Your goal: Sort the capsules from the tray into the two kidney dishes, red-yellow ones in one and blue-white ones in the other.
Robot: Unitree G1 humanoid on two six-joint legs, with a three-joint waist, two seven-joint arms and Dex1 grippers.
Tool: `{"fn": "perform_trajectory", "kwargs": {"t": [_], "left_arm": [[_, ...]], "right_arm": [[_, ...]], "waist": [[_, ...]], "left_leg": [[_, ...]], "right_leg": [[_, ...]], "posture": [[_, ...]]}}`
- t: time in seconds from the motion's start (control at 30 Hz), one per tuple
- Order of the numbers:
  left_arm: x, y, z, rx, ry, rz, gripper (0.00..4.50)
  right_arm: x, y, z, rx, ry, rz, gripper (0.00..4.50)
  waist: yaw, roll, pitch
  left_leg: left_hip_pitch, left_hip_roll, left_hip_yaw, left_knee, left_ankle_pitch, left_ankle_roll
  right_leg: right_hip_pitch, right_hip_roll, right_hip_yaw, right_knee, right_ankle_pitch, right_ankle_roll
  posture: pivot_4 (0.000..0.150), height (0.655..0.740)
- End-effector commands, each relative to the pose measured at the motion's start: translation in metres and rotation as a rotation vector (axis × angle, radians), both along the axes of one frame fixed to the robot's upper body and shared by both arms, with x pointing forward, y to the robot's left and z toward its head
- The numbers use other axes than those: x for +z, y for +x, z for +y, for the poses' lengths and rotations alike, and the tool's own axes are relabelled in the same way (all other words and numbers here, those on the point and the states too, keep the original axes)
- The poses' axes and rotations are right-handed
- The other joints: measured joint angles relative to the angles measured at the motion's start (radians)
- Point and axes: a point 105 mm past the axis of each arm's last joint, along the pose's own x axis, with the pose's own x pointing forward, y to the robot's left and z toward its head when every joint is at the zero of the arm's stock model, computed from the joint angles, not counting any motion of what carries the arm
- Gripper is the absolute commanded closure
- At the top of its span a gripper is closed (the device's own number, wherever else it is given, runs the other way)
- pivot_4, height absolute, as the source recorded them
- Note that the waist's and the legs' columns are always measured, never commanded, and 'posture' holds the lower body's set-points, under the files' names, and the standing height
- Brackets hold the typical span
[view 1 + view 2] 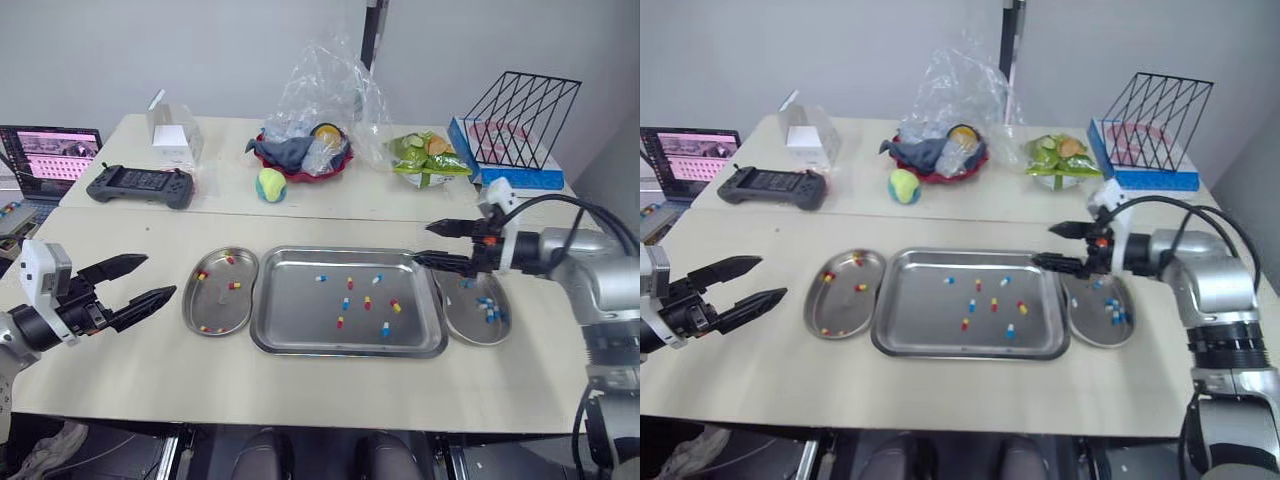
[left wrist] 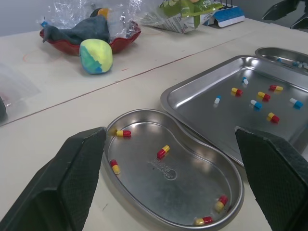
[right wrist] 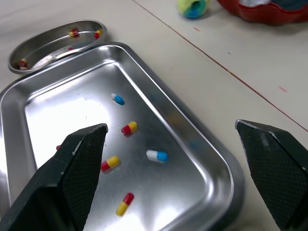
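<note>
Our left gripper [image 1: 160,276] hangs with fingers apart beside the left kidney dish [image 1: 213,308], which holds red-yellow capsules [image 1: 234,285]. Our right gripper [image 1: 422,243], fingers apart, hovers where the tray [image 1: 345,350] meets the right kidney dish [image 1: 468,328] with its blue-white capsules [image 1: 488,308]. Mixed capsules [image 1: 367,302] lie scattered in the tray.

tray [image 1: 300,320] at front centre of bench [image 1: 120,360], capsules [image 1: 367,302] scattered in it. left kidney dish [image 1: 215,300] just beside its left edge, right kidney dish [image 1: 470,325] just beside its right edge; capsules in both. behind the tray: ball [image 1: 271,185], bowl [image 1: 300,177] just behind it, food bag [image 1: 430,160] to the right, wire rack [image 1: 520,115] far right. controller [image 1: 140,185] back left, laptop [image 1: 50,158] left of it.
</note>
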Motion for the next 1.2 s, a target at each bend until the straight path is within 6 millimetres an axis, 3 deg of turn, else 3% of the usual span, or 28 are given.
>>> {"fn": "perform_trajectory", "kwargs": {"t": [0.03, 0.13, 0.3, 0.57, 0.67, 0.83, 1.1, 1.13, 1.2], "left_arm": [[0.008, -0.003, -0.013, -0.038, 0.007, -0.032, 0.02], [0.004, -0.004, -0.021, -0.051, 0.01, -0.02, 0.02], [0.003, -0.005, -0.025, -0.05, 0.017, -0.018, 0.02], [0.002, -0.008, -0.02, -0.027, 0.03, -0.016, 0.02], [0.001, -0.008, -0.02, -0.025, 0.034, -0.013, 0.0], [0.0, -0.008, -0.019, -0.024, 0.043, -0.009, 0.0], [-0.004, -0.007, -0.017, -0.024, 0.087, 0.01, 0.0], [-0.005, -0.007, -0.017, -0.024, 0.09, 0.011, 0.0], [-0.005, -0.006, -0.017, -0.025, 0.092, 0.009, 0.0]], "right_arm": [[0.011, 0.012, 0.05, 0.124, -0.01, -0.076, 0.0], [-0.003, 0.022, 0.088, 0.204, -0.08, -0.101, 0.0], [-0.027, 0.026, 0.122, 0.293, -0.18, -0.127, 0.0], [-0.057, 0.025, 0.136, 0.345, -0.234, -0.077, 0.0], [-0.062, 0.03, 0.136, 0.325, -0.252, -0.082, 0.78], [-0.068, 0.032, 0.134, 0.311, -0.263, -0.072, 2.5], [-0.079, 0.034, 0.129, 0.275, -0.268, -0.032, 2.5], [-0.08, 0.034, 0.128, 0.272, -0.27, -0.028, 3.06], [-0.082, 0.034, 0.128, 0.267, -0.271, -0.02, 3.59]], "waist": [[-0.007, 0.0, 0.0], [-0.011, 0.0, 0.0], [0.002, 0.0, 0.0], [-0.004, 0.0, 0.0], [-0.005, 0.0, 0.0], [-0.005, 0.0, 0.0], [-0.007, 0.0, 0.0], [-0.007, 0.0, 0.0], [-0.008, 0.0, 0.0]], "left_leg": [[0.0, 0.0, 0.0, 0.0, 0.0, 0.0], [0.0, 0.001, 0.0, -0.001, 0.001, -0.002], [-0.002, 0.0, 0.0, -0.001, 0.001, -0.002], [-0.002, 0.0, 0.0, 0.0, 0.001, -0.002], [-0.002, 0.0, 0.0, 0.0, 0.001, -0.002], [-0.002, 0.0, 0.0, 0.0, 0.001, -0.002], [-0.002, 0.0, 0.0, 0.0, 0.001, -0.002], [-0.002, 0.0, 0.0, 0.0, 0.001, -0.002], [-0.002, 0.0, 0.0, 0.0, 0.001, -0.002]], "right_leg": [[0.0, 0.001, 0.0, 0.0, 0.0, 0.0], [-0.001, 0.001, -0.001, 0.002, 0.0, 0.0], [-0.002, 0.001, -0.002, 0.001, 0.0, 0.0], [-0.002, 0.001, -0.002, 0.002, 0.0, -0.001], [-0.003, 0.001, -0.002, 0.003, 0.0, -0.001], [-0.003, 0.001, -0.002, 0.003, 0.0, -0.001], [-0.003, 0.001, -0.001, 0.003, 0.0, -0.001], [-0.003, 0.001, -0.001, 0.003, 0.0, -0.001], [-0.003, 0.001, -0.001, 0.003, 0.0, -0.001]], "posture": [[0.15, 0.6934], [0.15, 0.6934], [0.15, 0.6934], [0.15, 0.6934], [0.15, 0.6934], [0.15, 0.6934], [0.15, 0.6934], [0.15, 0.6934], [0.15, 0.6934]]}}
